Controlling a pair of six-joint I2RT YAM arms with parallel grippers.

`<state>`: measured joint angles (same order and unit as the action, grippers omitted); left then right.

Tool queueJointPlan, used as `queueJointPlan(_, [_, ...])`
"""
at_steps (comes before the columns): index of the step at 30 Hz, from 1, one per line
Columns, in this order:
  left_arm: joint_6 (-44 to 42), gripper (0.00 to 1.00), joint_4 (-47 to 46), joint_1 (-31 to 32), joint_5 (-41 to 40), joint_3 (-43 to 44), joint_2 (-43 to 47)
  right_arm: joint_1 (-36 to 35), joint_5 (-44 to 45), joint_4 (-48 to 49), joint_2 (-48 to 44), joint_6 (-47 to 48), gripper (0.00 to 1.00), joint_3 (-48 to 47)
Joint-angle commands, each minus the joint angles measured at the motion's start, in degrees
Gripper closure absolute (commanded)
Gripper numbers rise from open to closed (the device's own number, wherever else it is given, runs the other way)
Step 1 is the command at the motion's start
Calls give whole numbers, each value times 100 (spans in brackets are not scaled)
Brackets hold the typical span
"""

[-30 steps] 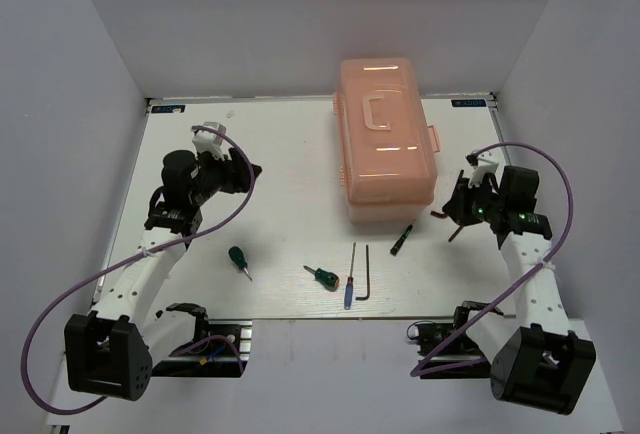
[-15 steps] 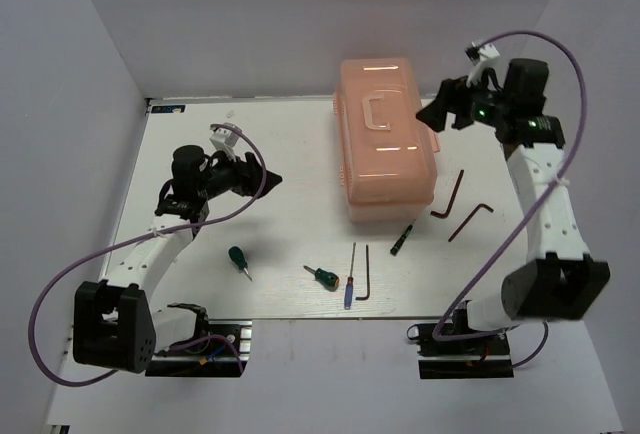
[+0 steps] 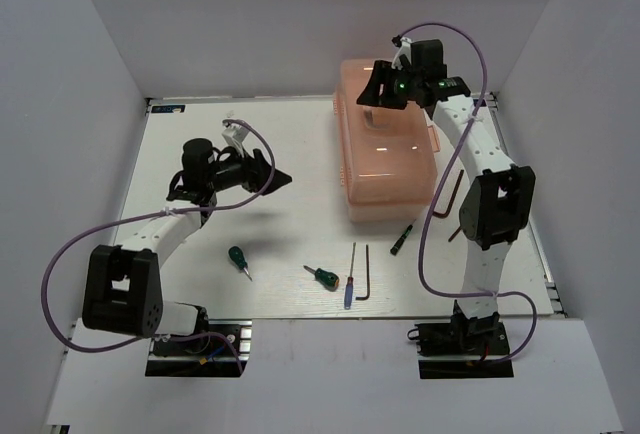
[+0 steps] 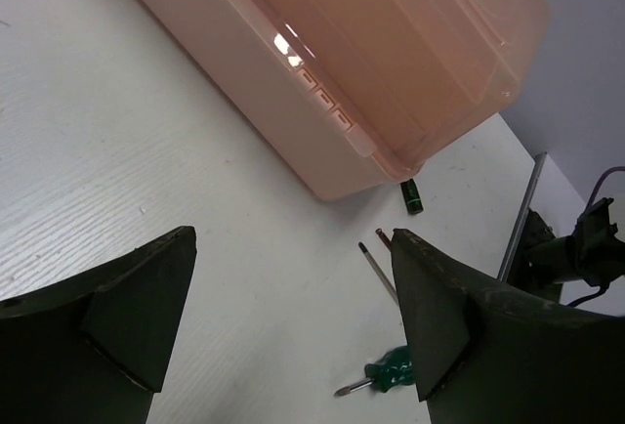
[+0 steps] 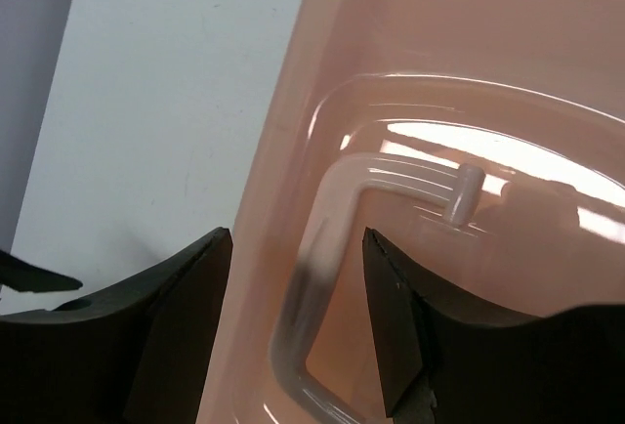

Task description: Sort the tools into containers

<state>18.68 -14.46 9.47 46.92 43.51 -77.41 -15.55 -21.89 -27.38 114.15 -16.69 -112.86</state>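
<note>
Seen from above, the shut toolbox (image 3: 385,159) stands on the white surface (image 3: 290,134). The right claw (image 3: 375,89) hovers over its far end and the left claw (image 3: 280,179) hangs to its left. Nearer than the toolbox lie two stubby green screwdrivers (image 3: 238,258), a blue-handled screwdriver (image 3: 350,279) and a hex key (image 3: 366,272). A black-and-green screwdriver (image 3: 402,239) lies by its near right corner. The left wrist view shows the left claw spread wide and empty, with the toolbox's side beyond. The right wrist view shows the right claw parted and empty above the moulded handle (image 5: 410,178).

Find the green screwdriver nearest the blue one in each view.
Top external: green screwdriver near the front, centre, just left of the blue screwdriver.
Left wrist: bottom edge, right of centre.
Right wrist: not in it.
Shared landmark: the toolbox.
</note>
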Motion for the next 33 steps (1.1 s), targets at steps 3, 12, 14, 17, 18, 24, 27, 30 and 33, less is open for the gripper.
queueJointPlan(3, [232,9,-443,63,265,325,-231,-159,1029,-233,2,-379,38,-430])
queueJointPlan(12, [1014,9,-1462,168,318,746,-985,-343,1030,-787,90,-871,32,-220])
queueJointPlan(14, [1286,9,-1795,230,318,913,-1136,-378,871,-796,90,-994,32,-53])
queueJointPlan(17, [1480,9,-2008,301,318,1212,-1426,-352,792,-778,99,-1091,34,62])
queueJointPlan(18, [1594,9,-2139,353,318,1291,-1496,-317,626,-769,99,-1108,36,88])
queueJointPlan(24, [1789,12,-2193,572,266,1994,-2093,-282,125,-576,-41,-1258,51,54])
queueJointPlan(27, [1841,12,-2193,687,265,2345,-2200,-238,-26,-558,-173,-1293,53,-60])
queueJointPlan(30, [1841,12,-2123,792,195,2661,-2437,-211,-122,-541,-235,-1293,54,-113])
queueJointPlan(33, [1894,15,-2061,924,195,3030,-2674,-150,-236,-506,-297,-1380,54,-96])
